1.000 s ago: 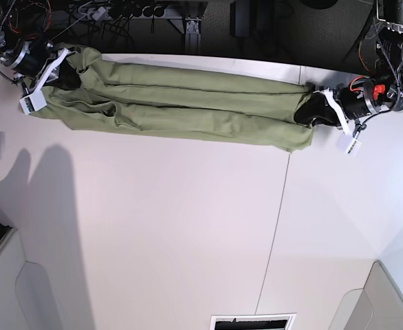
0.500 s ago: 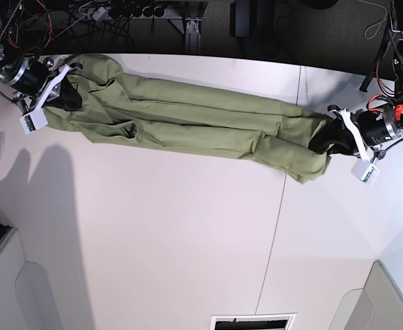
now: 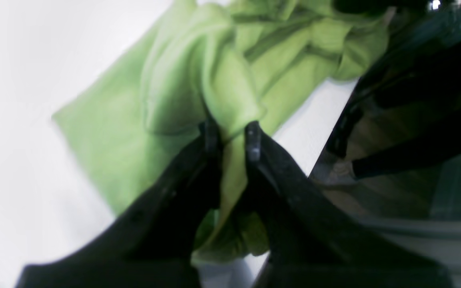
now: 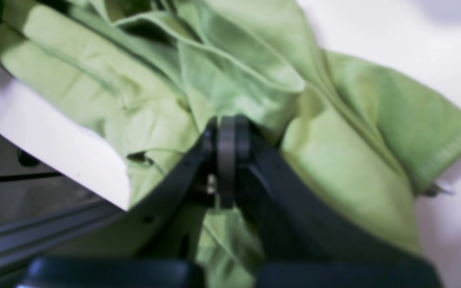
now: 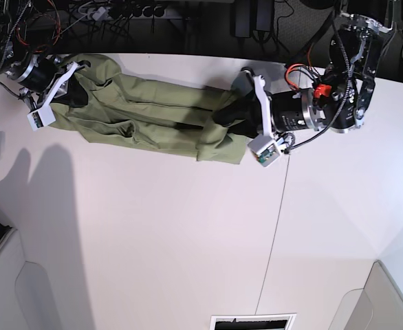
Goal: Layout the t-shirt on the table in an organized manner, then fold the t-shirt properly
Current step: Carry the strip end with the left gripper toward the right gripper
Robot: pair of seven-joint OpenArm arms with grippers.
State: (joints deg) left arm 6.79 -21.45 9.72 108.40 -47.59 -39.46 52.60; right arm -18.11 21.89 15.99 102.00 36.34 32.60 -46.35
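Both wrist views are blurred. In them the t-shirt [image 3: 198, 80] runs off the top edge, its neckline and tag unseen. In the base view the left gripper [image 5: 223, 115] hides the cloth it pinches, and the table [image 5: 153, 234] is cut off below.

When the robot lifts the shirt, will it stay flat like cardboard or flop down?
Probably flop. The shirt already bunches into soft folds where the left gripper pinches it, and it sags in wrinkles by the right gripper. It looks light, since small pinches hold it. It likely won't roll or slide away.
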